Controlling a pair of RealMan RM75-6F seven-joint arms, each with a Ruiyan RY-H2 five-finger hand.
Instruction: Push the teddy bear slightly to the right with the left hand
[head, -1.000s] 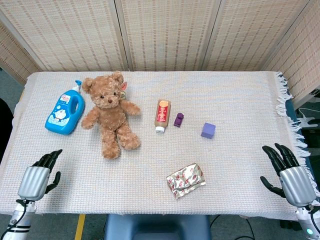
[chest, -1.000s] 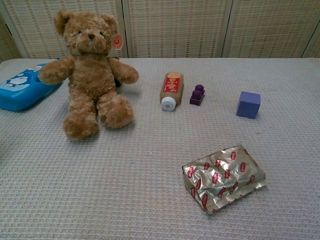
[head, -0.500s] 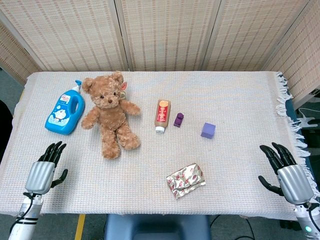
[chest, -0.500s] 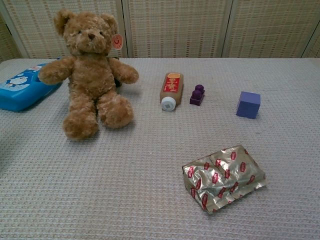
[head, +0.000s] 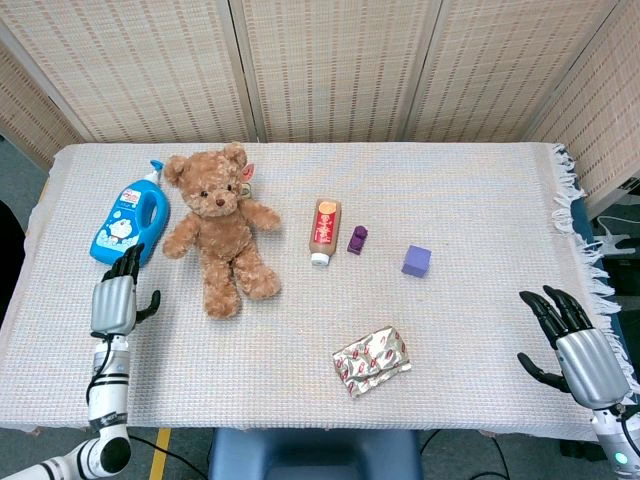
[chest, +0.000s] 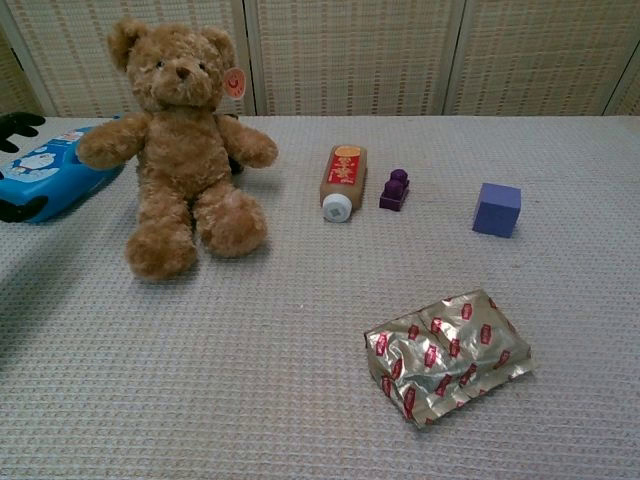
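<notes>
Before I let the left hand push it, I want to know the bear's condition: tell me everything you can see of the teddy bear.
The teddy bear is light brown plush with a dark nose and eyes and an orange tag at one ear. It sits upright on the woven tablecloth, back toward the screens, arms spread, legs toward the robot. One arm reaches toward the blue detergent bottle; contact is unclear. The left hand is apart from it.

A staged robot test area, like a lab: a bench (head: 480, 200) draped in a fringed white cloth, woven folding screens (head: 330, 65) behind it, cables and yellow floor tape (head: 160, 455) below.
</notes>
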